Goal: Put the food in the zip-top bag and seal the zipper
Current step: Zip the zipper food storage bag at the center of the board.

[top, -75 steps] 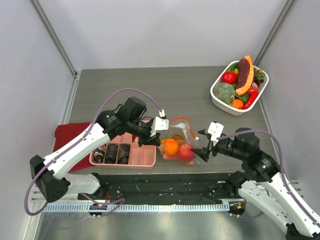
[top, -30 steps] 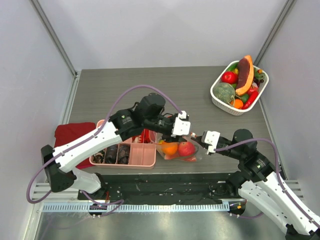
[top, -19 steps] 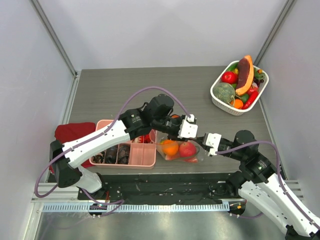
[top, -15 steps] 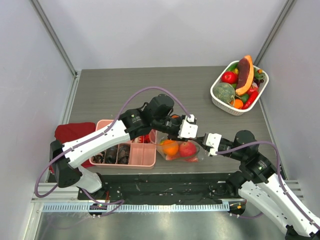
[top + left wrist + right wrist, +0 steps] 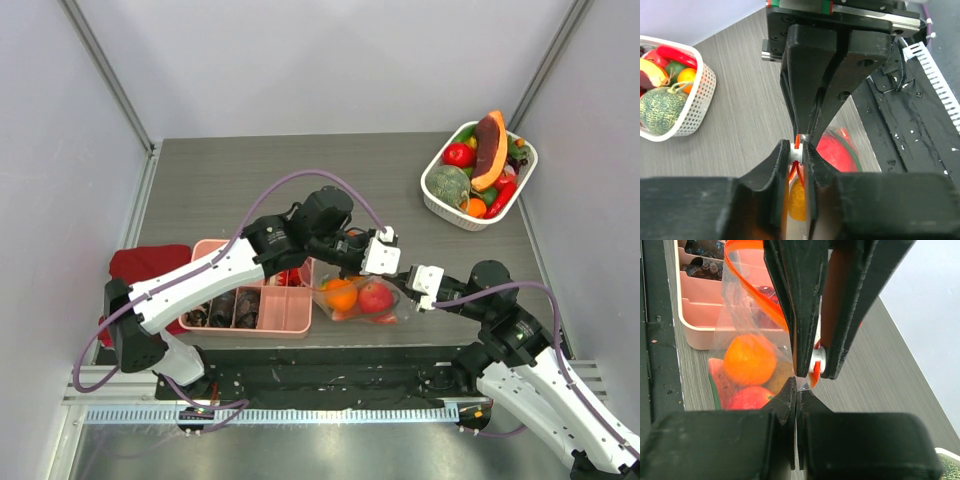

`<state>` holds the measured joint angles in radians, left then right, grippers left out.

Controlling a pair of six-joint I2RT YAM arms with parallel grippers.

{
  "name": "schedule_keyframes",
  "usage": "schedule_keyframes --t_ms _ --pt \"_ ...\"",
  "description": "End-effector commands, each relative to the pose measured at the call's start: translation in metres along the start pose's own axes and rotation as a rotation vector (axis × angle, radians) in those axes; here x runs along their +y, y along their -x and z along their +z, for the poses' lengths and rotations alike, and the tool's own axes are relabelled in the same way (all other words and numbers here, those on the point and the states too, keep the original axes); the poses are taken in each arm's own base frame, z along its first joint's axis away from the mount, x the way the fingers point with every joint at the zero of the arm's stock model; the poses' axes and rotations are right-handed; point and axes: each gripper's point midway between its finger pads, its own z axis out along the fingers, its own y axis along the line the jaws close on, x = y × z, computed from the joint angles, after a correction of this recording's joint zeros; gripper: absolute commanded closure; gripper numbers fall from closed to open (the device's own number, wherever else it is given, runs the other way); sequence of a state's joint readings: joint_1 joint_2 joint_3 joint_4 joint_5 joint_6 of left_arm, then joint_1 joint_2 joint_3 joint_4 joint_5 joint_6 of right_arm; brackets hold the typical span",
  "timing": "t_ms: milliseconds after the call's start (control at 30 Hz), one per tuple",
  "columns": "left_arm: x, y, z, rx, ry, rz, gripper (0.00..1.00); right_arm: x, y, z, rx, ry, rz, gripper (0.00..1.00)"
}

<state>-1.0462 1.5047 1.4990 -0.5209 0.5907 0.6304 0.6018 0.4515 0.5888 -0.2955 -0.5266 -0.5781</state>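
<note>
The zip-top bag [image 5: 352, 303] stands on the table [image 5: 250, 180] near its 6 o'clock edge, with the food [image 5: 749, 360] inside and a pink tray [image 5: 296, 318] at its 9 o'clock. The left gripper [image 5: 798, 156] is clamped on the zipper [image 5: 767, 307] at its white slider. The right gripper [image 5: 796, 386] pinches the bag's clear edge just beside it.

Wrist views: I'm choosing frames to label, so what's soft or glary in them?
Left wrist view: the left claw fills the bottom as a dark, soft-edged mass, while the basket is sharp. Right wrist view: the right claw is equally dark and soft; the bag shows pale sheen, yet the orange reads clearly.
</note>
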Motion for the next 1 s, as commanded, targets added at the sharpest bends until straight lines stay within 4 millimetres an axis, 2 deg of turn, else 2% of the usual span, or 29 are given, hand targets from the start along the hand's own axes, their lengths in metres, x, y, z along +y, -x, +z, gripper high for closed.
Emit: schedule_keyframes --t_ms 0,67,167,300,433,733,967 --pt "-0.004 0.008 -0.006 -0.004 -0.02 0.019 0.92 -0.011 0.018 -0.001 -0.07 -0.044 -0.042 0.99" --pt "-0.007 0.004 -0.009 0.012 -0.024 0.022 0.97 -0.012 0.019 -0.002 -0.071 -0.055 -0.045 0.99" --pt "-0.008 -0.008 -0.015 0.043 -0.006 0.013 0.99 -0.013 0.018 -0.004 -0.068 -0.066 -0.051 0.99" --pt "0.002 -0.028 -0.026 0.089 0.028 -0.025 0.99 -0.012 0.019 -0.007 -0.073 -0.068 -0.059 0.99" --pt "0.008 -0.039 -0.035 0.112 0.048 -0.048 0.99 -0.012 0.019 -0.01 -0.069 -0.074 -0.071 0.99" --pt "0.011 -0.057 -0.052 0.158 0.067 -0.067 1.0 -0.013 0.019 -0.016 -0.056 -0.092 -0.093 0.99" --pt "0.01 -0.08 -0.078 0.22 0.093 -0.098 1.0 -0.02 0.011 -0.021 -0.017 -0.143 -0.113 0.99"
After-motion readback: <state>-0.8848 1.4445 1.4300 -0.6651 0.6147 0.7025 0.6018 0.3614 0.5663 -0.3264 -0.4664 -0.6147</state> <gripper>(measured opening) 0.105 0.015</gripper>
